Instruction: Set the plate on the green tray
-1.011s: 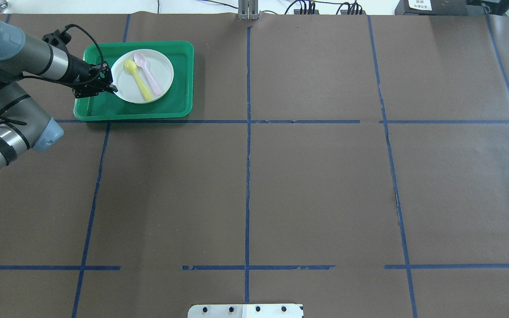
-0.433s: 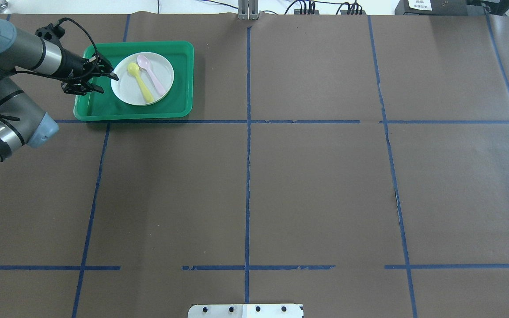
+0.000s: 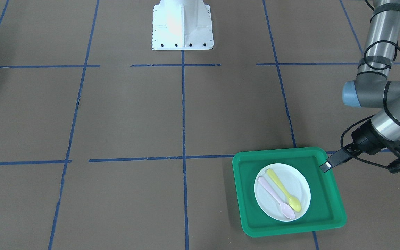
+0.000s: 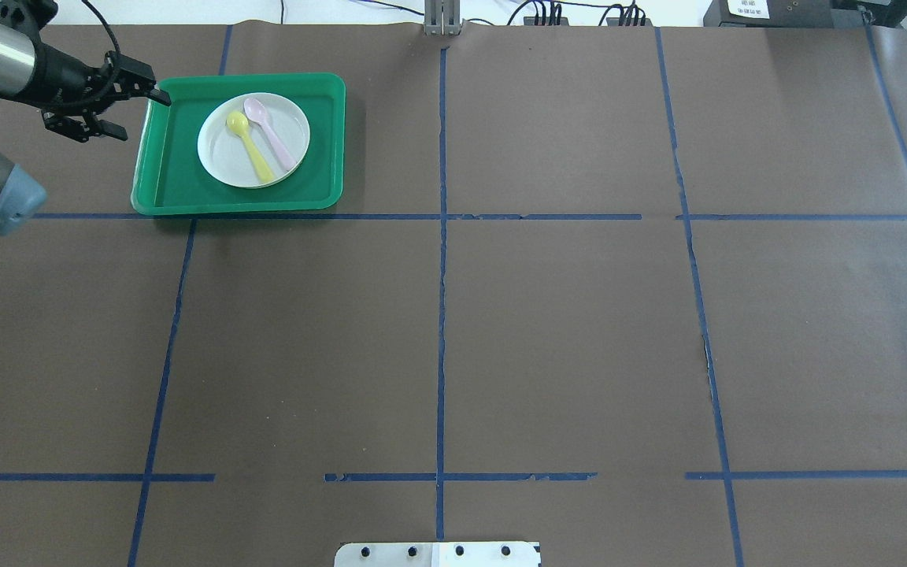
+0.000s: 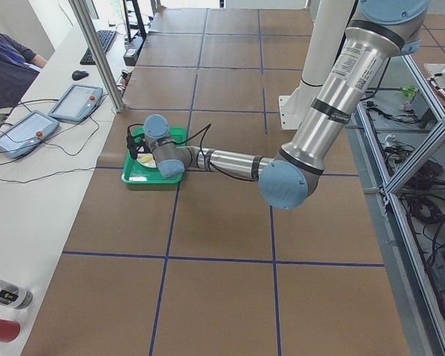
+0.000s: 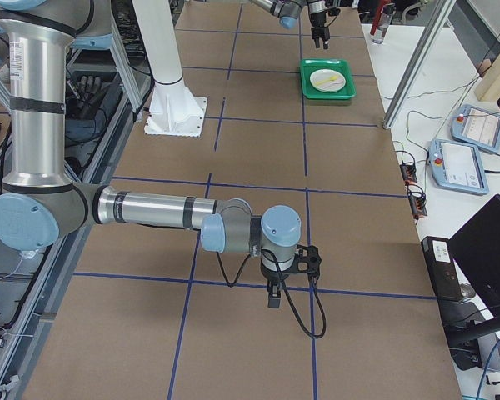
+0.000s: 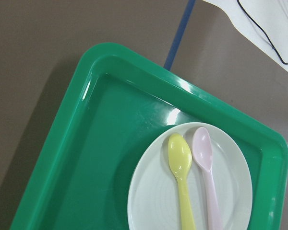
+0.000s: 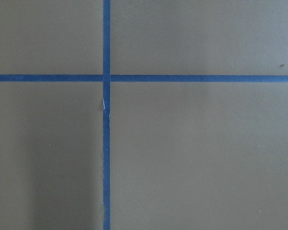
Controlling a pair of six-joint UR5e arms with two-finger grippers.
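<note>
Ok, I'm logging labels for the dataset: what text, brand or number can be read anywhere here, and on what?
Nothing is legible.
The white label on the black box: print too small to read.
The pendant screens: blurred.
The plate and green tray: no markings visible.

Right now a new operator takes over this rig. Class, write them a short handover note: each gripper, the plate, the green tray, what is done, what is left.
Left gripper: open, empty, by the green tray's far-left corner, apart from the plate.
Right gripper: far from the tray; open or shut cannot be told.
Plate: flat inside the tray, carrying a yellow spoon and a pink spoon.
Done: plate placed. Left: likely only retracting the left arm.
</note>
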